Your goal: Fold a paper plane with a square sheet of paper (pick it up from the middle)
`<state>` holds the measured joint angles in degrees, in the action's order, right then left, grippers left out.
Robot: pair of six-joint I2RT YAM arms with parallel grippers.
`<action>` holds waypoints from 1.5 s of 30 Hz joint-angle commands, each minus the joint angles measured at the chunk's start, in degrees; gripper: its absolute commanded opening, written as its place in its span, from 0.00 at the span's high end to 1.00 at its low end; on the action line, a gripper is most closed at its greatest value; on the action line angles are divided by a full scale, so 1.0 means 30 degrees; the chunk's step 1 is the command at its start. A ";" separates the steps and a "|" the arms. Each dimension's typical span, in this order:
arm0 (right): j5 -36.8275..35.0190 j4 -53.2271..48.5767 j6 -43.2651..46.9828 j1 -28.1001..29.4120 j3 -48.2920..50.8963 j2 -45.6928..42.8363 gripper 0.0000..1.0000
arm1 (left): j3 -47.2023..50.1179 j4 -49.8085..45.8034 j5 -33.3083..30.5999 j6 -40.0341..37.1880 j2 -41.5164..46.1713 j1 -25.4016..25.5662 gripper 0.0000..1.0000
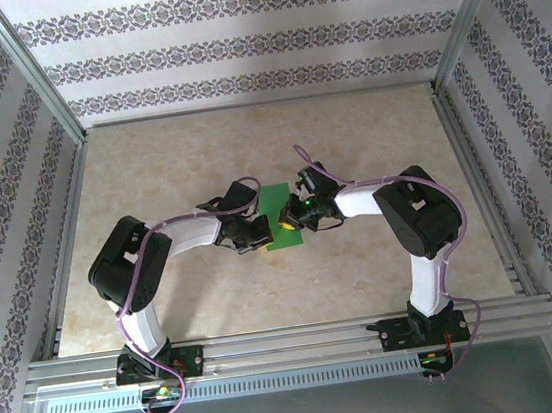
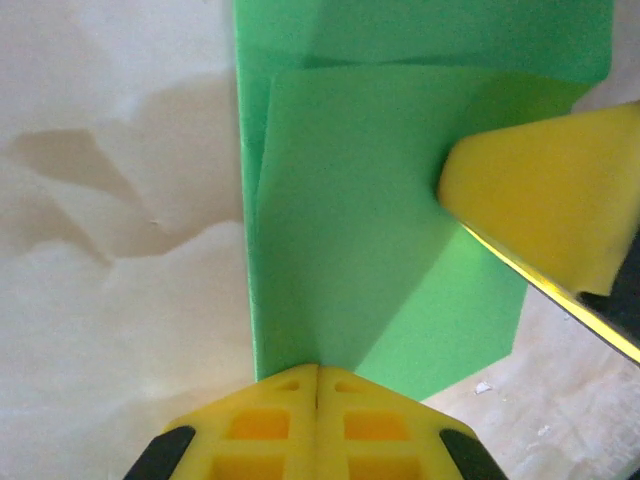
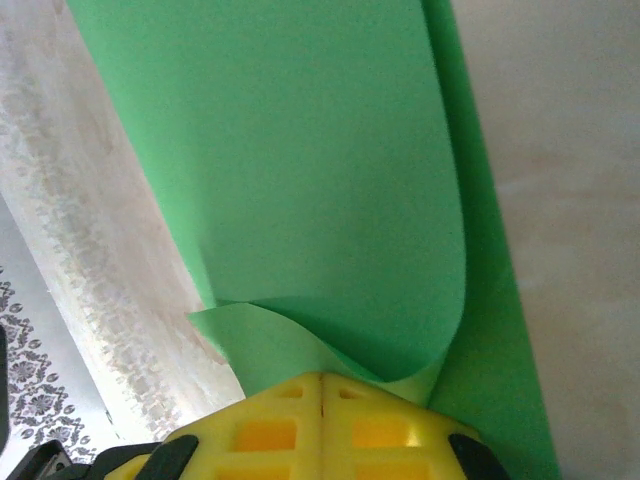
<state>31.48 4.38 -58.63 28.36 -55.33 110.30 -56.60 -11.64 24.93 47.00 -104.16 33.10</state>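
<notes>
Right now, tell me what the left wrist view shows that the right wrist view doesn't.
Left wrist: the green sheet of paper lies in flat folded layers, with a yellow finger of the other arm on it. Right wrist: the sheet bows over in a curl, patterned wall behind. Both: the sheet on the pale table, the left claw or right claw shut at its edge.

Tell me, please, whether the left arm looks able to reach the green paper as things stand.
Probably yes: the left arm has its shut jaws at the edge of the green paper, most likely pinching it; the right arm grips it.
</notes>
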 commanded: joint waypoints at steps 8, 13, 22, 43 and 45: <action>-0.2042 -0.1116 0.0489 -0.0435 0.1079 0.0378 0.97 | 0.1156 -0.0659 -0.0844 0.0182 -0.0360 -0.0357 1.00; -0.1283 -0.0395 0.2488 -0.0926 0.0815 -0.1518 0.96 | 0.1017 -0.0859 -0.0716 0.0022 -0.0439 -0.0370 1.00; -0.0472 -0.0157 0.3198 0.0682 0.0694 -0.1632 0.97 | 0.0819 -0.0910 -0.0370 -0.0141 -0.0684 -0.0370 1.00; -0.1551 -0.0728 0.3996 -0.0029 0.0873 -0.0234 0.99 | 0.0677 -0.3371 -0.1599 -0.0223 -0.1077 -0.0370 1.00; -0.1616 -0.0750 0.4288 -0.0645 0.0765 -0.0163 0.99 | 0.0647 -0.3876 -0.1685 -0.0275 -0.1327 -0.0377 1.00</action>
<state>30.37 4.19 -48.51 29.52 -53.45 108.16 -56.40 -11.46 25.56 46.96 -104.44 32.56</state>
